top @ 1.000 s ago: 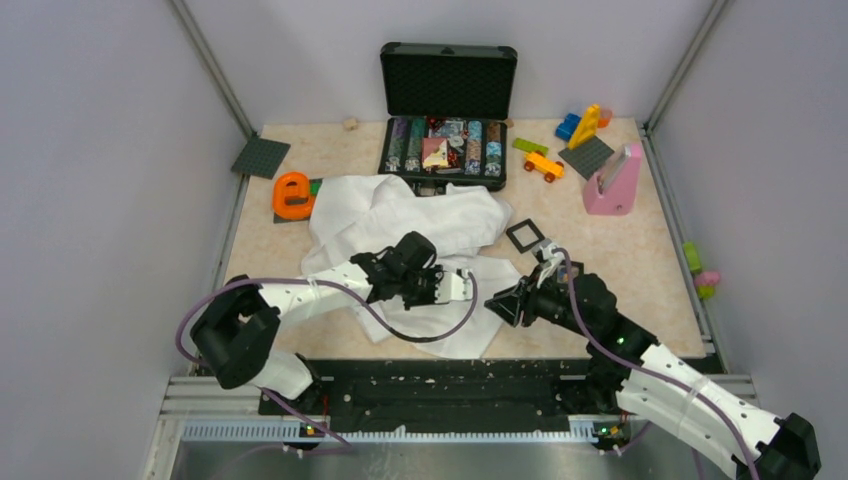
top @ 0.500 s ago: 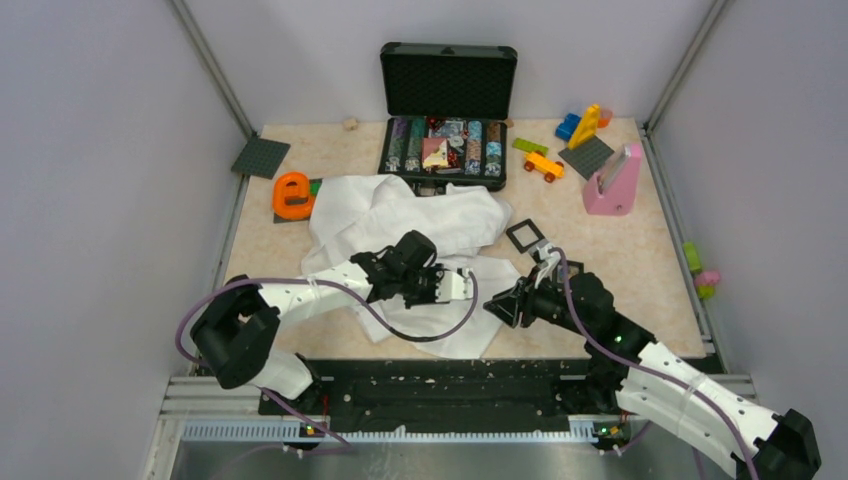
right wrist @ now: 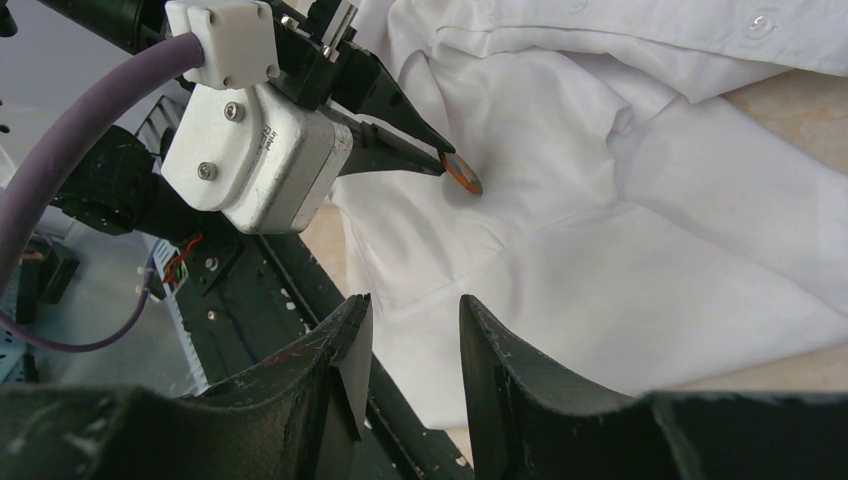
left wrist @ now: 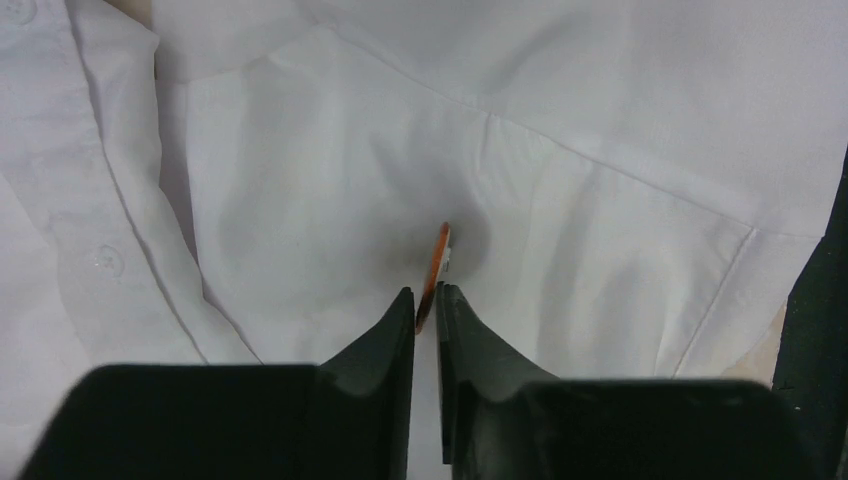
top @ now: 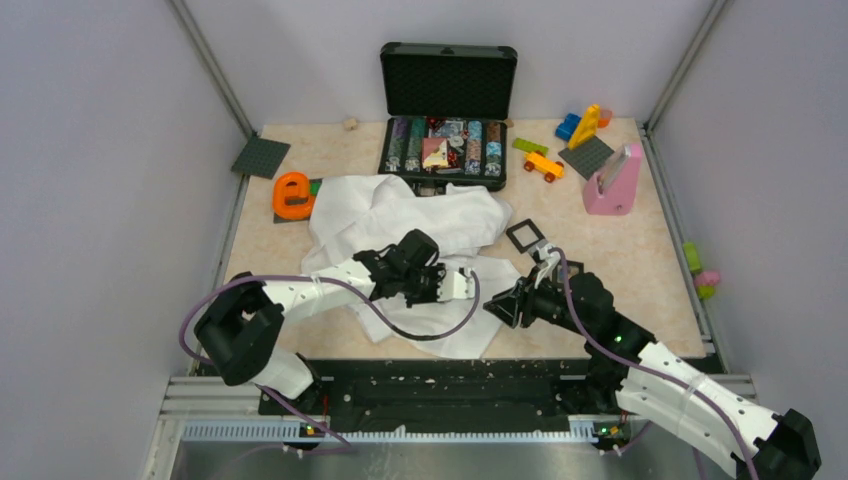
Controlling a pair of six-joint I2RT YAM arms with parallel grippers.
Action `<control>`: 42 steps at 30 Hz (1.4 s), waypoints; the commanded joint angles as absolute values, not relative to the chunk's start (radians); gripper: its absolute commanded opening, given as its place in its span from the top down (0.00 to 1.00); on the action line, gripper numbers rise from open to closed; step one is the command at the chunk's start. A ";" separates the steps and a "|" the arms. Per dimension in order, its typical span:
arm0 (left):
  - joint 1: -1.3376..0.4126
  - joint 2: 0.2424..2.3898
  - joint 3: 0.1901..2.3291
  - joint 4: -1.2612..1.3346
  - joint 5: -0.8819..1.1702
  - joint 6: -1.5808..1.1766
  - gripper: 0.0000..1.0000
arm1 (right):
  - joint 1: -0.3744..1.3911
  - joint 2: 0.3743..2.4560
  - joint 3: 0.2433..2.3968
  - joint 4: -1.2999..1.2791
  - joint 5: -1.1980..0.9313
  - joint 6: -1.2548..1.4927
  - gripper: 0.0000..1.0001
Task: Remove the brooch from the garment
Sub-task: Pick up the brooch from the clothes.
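The garment [top: 400, 215] is a crumpled white shirt spread over the middle of the table. The brooch [left wrist: 436, 270] is a small orange-brown disc, seen edge-on against the fabric [left wrist: 300, 180] in the left wrist view. My left gripper [left wrist: 425, 292] is shut on its lower edge, both black tips pinching it. From the right wrist view the brooch [right wrist: 462, 172] sits at the left gripper's tips [right wrist: 440, 160], touching the shirt [right wrist: 600, 260]. My right gripper [right wrist: 415, 305] hangs open just above the shirt's lower hem, a little to the right of the left gripper [top: 470, 283], with nothing between its fingers.
An open black case [top: 446, 100] of chips stands at the back. An orange letter [top: 292, 195] lies left of the shirt, a black square frame [top: 524, 236] to its right. A pink block [top: 613, 182] and toy bricks [top: 580, 125] sit at the back right.
The left jaws have drawn a little closer together on the brooch. Both arms have barely shifted.
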State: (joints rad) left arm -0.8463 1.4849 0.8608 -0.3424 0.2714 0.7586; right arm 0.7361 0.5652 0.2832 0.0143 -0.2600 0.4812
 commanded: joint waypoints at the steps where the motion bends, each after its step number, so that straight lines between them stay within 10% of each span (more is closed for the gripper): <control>1: -0.847 1.500 0.904 -0.351 0.288 0.773 0.88 | 0.741 0.565 0.328 0.057 -0.271 0.472 0.61; 3: -0.847 1.510 0.917 -0.367 0.285 0.774 1.00 | 0.741 0.564 0.328 0.054 -0.268 0.472 0.61; 28: -0.920 1.710 1.434 -1.202 -0.252 0.119 1.00 | 0.741 0.814 0.291 0.371 -0.300 0.559 0.54; 42: -0.729 1.478 1.345 -0.910 0.405 0.025 1.00 | 0.744 0.910 0.246 0.646 -0.418 0.515 0.20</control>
State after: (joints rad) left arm -0.8223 1.5272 1.3602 -1.0061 0.1539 0.1009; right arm 0.7368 0.9173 0.2573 0.4858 -0.3695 0.5522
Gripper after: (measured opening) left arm 0.010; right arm 0.794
